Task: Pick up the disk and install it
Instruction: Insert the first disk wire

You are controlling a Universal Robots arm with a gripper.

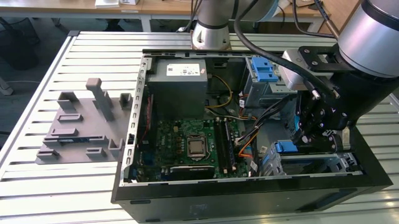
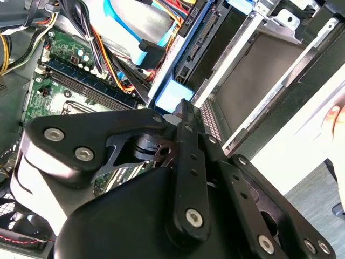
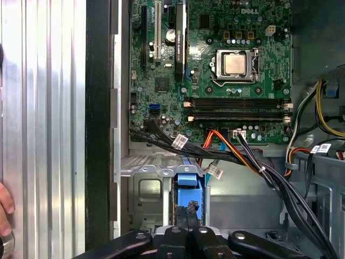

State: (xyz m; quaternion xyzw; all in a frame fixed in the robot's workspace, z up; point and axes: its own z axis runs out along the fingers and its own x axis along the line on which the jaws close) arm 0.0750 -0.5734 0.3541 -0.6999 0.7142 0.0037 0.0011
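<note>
The disk (image 1: 287,148) sits in the lower drive bay at the front corner of the open computer case, on the exterior view's right, with its blue carrier end (image 3: 188,181) facing out. My gripper (image 1: 304,142) reaches down into that bay. In the first wrist view my gripper (image 3: 186,213) has its two fingers together, tips against the blue end. The second wrist view has a finger (image 2: 185,116) touching the pale blue end of the disk (image 2: 172,96). The disk's metal body is hidden inside the bay.
A grey cage with blue tabs (image 1: 265,70), the power supply box (image 1: 177,84) and the green motherboard (image 1: 193,144) fill the case. Cable bundles (image 3: 242,156) run beside the bay. A grey fixture (image 1: 81,126) stands on the slatted table. A person's hand (image 3: 4,208) shows near the case.
</note>
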